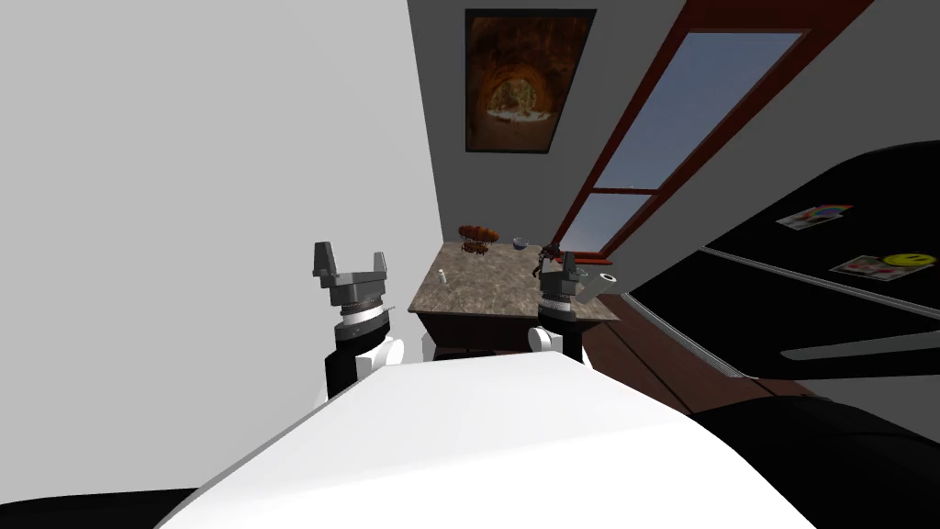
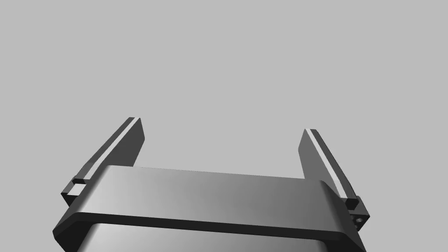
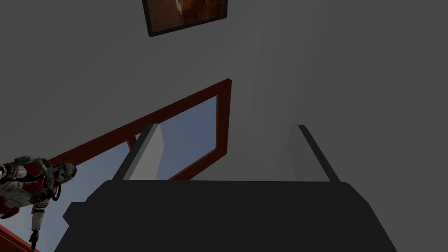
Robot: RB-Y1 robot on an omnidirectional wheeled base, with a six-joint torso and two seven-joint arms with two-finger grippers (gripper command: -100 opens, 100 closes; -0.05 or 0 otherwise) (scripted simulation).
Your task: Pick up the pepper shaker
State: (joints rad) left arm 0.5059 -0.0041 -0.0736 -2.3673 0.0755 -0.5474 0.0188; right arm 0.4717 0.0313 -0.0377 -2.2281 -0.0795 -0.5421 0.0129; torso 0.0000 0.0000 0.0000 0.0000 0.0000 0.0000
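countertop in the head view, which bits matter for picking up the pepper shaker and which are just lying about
For the job: white shaker; countertop; left end effector and right end effector, both open.
Lying about: bread loaf; blue cup; toy figure; white roll; fridge magnets.

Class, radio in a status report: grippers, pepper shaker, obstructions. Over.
Left gripper open, right gripper open, both empty. Small white shaker upright on the counter, untouched, nearer the left. Paper roll lies beside right gripper.
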